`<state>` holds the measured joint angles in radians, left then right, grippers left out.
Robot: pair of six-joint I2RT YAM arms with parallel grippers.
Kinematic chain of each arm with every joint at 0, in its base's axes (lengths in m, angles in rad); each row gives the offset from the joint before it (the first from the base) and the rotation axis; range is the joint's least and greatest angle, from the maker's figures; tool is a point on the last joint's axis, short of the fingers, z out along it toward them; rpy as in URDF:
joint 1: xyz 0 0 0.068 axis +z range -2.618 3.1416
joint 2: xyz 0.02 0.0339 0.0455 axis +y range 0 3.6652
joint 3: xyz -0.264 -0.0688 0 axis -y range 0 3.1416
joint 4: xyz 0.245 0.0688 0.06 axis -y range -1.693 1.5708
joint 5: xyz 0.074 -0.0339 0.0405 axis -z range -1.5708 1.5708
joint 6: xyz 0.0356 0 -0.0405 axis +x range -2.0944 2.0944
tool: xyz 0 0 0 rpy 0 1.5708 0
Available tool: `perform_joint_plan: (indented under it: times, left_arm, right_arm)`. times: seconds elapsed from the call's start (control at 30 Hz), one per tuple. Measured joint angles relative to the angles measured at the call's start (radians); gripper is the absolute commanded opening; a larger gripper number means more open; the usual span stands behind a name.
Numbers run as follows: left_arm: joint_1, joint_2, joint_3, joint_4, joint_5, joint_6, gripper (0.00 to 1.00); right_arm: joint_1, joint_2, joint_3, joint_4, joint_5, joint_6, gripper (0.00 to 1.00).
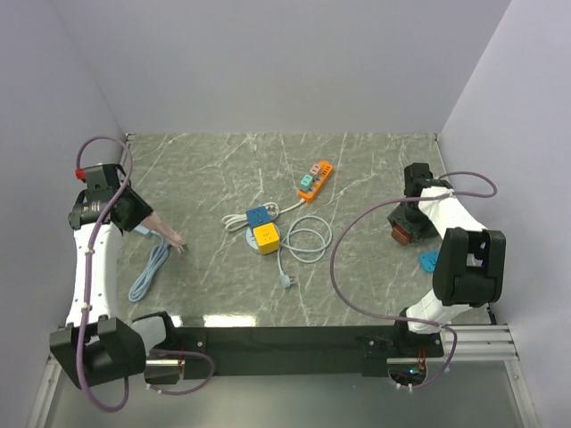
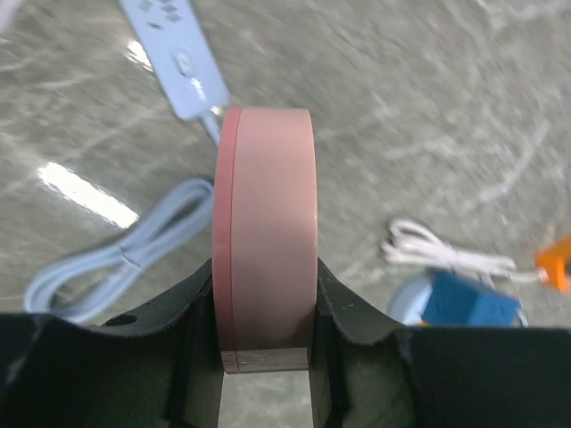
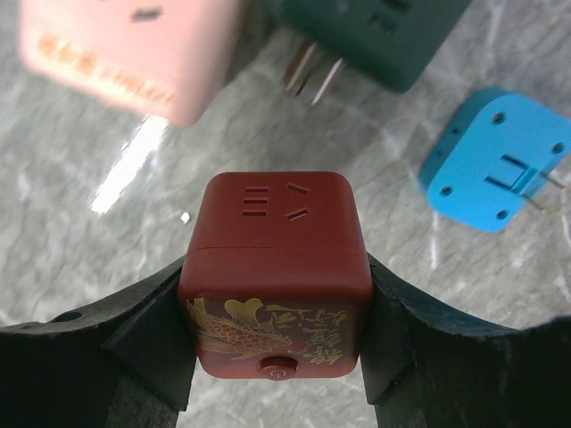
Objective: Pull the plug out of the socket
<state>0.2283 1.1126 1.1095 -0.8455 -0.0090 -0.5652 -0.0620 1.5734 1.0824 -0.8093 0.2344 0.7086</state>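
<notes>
Closest to the left wrist lens, the left gripper [image 2: 266,299] is closed most of the way, clamping a pink disc [image 2: 268,205] by its two broad faces. The disc stands edge-on and upright between the jaws and reaches well past them. Gripping the flat sides gives the pads the most surface, which would suit a straight pull. The disc is plain and matte, with a thin seam down one edge. No pins show from this angle, so I cannot tell whether it is the plug.

Ahead and to the left of that gripper lies a pale blue power strip [image 2: 178,53], apart from the disc, with its looped cable [image 2: 134,254] running back towards the jaws. Ahead to the right are a coiled white cord [image 2: 446,254] and a blue cube [image 2: 464,303].

The right gripper [image 3: 275,294] is about half open, its jaws pressing the side walls of a red cube socket [image 3: 275,241]. This leaves the cube's slotted face clear, and those slots are empty. The cube is glossy dark red with a gold fish pattern and a small button on the near face.

Beyond it to the left is a pink cube [image 3: 134,49]. Straight ahead is a dark green adapter [image 3: 375,36] with bare prongs, and to the right a flat blue plug piece [image 3: 495,160]. From the top view the two grippers are well apart, so plug and socket look already parted.
</notes>
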Motion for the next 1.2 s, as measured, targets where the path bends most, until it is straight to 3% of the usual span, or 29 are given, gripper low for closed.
perform_joint_plan:
  times: [0.07,0.27,0.37,0.4,0.43,0.5,0.6,0.63,0.73,0.83,1.0,1.2]
  left_arm:
    - [0.042,0.021,-0.017,0.029,-0.016,-0.003,0.01]
    - [0.150,0.221,0.003,0.132,-0.011,-0.026,0.01]
    - [0.201,0.328,0.008,0.183,0.018,-0.046,0.01]
    - [0.212,0.360,0.011,0.198,0.027,-0.050,0.04]
    - [0.223,0.389,0.016,0.209,0.034,-0.053,0.11]
    - [0.235,0.427,0.023,0.233,0.046,-0.057,0.18]
    - [0.241,0.459,0.024,0.267,0.067,-0.060,0.31]
    - [0.242,0.467,0.024,0.280,0.078,-0.062,0.40]
    - [0.243,0.479,0.024,0.319,0.091,-0.068,0.55]
    - [0.243,0.486,0.024,0.338,0.090,-0.071,0.61]
    - [0.245,0.485,0.022,0.359,0.090,-0.075,0.62]
    - [0.244,0.476,-0.005,0.365,0.072,-0.086,0.62]
  right_arm:
    - [-0.016,0.018,0.000,0.004,0.009,0.000,0.00]
    - [-0.046,0.076,0.003,0.015,0.013,0.001,0.14]
    - [-0.048,0.085,0.010,0.019,0.011,0.000,0.30]
    - [-0.048,0.088,0.012,0.019,0.011,0.000,0.39]
    - [-0.048,0.088,0.012,0.020,0.009,0.000,0.43]
    - [-0.049,0.089,0.012,0.022,0.004,-0.002,0.53]
    - [-0.050,0.088,0.011,0.025,-0.005,-0.008,0.60]
    - [-0.051,0.088,0.011,0.027,-0.010,-0.012,0.63]
    - [-0.055,0.085,0.008,0.035,-0.022,-0.023,0.69]
    - [-0.057,0.084,0.002,0.053,-0.052,-0.030,0.71]
    - [-0.038,0.062,-0.043,0.083,-0.128,-0.031,0.73]
    - [-0.005,-0.072,-0.062,0.073,-0.178,-0.035,0.73]
